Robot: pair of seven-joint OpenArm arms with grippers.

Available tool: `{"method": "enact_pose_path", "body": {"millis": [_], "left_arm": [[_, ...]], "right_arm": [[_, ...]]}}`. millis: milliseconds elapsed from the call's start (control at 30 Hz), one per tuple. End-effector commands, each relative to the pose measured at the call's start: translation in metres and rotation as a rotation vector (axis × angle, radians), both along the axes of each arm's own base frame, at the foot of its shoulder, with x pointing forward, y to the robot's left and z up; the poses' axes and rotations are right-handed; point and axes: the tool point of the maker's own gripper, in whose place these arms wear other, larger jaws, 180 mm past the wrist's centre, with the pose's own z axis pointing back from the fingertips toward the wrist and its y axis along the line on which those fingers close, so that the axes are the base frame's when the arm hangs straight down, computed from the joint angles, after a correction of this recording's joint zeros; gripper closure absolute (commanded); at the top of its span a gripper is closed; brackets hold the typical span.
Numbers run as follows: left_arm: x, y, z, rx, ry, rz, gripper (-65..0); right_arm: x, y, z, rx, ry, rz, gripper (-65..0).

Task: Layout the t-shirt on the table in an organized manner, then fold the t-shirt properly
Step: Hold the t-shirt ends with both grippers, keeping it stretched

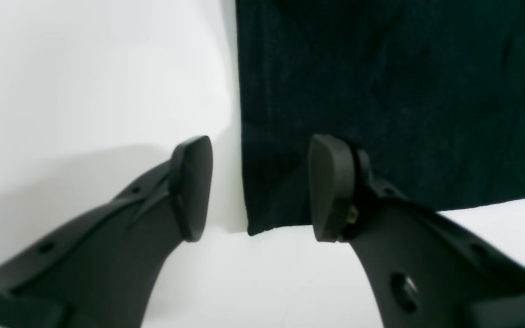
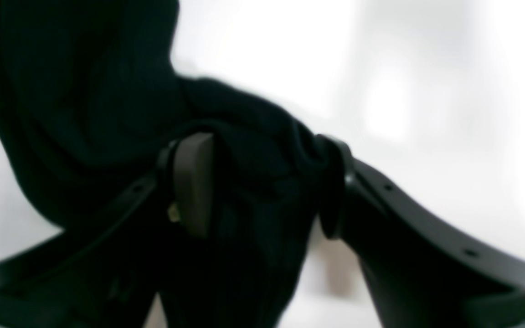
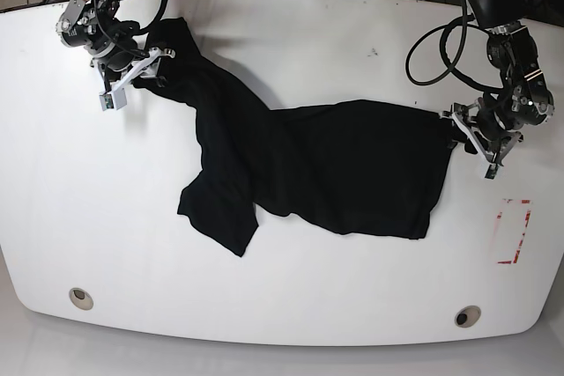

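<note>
The black t-shirt (image 3: 352,165) lies plain side up across the middle of the white table (image 3: 308,24), rumpled, with one part drawn out to the far left. There my right gripper (image 3: 150,68) is opening around a bunch of that cloth (image 2: 84,114), which fills the gap between its pads (image 2: 194,182). At the shirt's right edge my left gripper (image 3: 460,134) stands open. In the left wrist view its fingers (image 1: 331,187) straddle a flat corner of the shirt (image 1: 381,91), one over the cloth and one over bare table.
A red-and-white tape rectangle (image 3: 514,232) marks the table at the right. Two round grommet holes (image 3: 80,298) (image 3: 468,315) sit near the front edge. Cables run along the back edge behind both arms.
</note>
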Motion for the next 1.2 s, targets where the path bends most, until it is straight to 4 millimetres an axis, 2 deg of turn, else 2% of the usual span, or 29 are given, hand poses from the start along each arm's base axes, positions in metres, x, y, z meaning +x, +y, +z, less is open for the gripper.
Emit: {"method": "enact_pose_path", "body": {"millis": [0, 200, 300, 500, 733, 933, 1167], "left_arm": [[0.012, 0.004, 0.016, 0.003, -0.056, 0.0, -31.9], [0.012, 0.004, 0.017, 0.003, -0.058, 0.0, -31.9], [0.012, 0.004, 0.017, 0.003, -0.058, 0.0, -31.9], [0.012, 0.004, 0.017, 0.003, -0.058, 0.0, -31.9], [0.013, 0.004, 0.017, 0.001, -0.06, 0.0, -31.9], [0.012, 0.004, 0.017, 0.001, -0.058, 0.0, -31.9], [0.012, 0.004, 0.016, 0.001, -0.057, 0.0, -31.9]], "right_arm": [[0.001, -0.007, 0.018, -0.054, -0.031, 0.017, -40.1], [0.002, -0.008, 0.052, -0.157, -0.076, 0.063, -60.1], [0.004, -0.009, 0.058, -0.17, -0.089, 0.065, -64.5], [0.014, -0.012, 0.054, -0.155, -0.09, 0.047, -62.1], [0.02, -0.035, 0.034, -0.088, -0.06, -0.058, -56.1], [0.019, -0.045, 0.022, -0.065, -0.049, -0.078, -55.5], [0.01, -0.042, 0.014, -0.046, -0.024, -0.083, -55.5]]}}
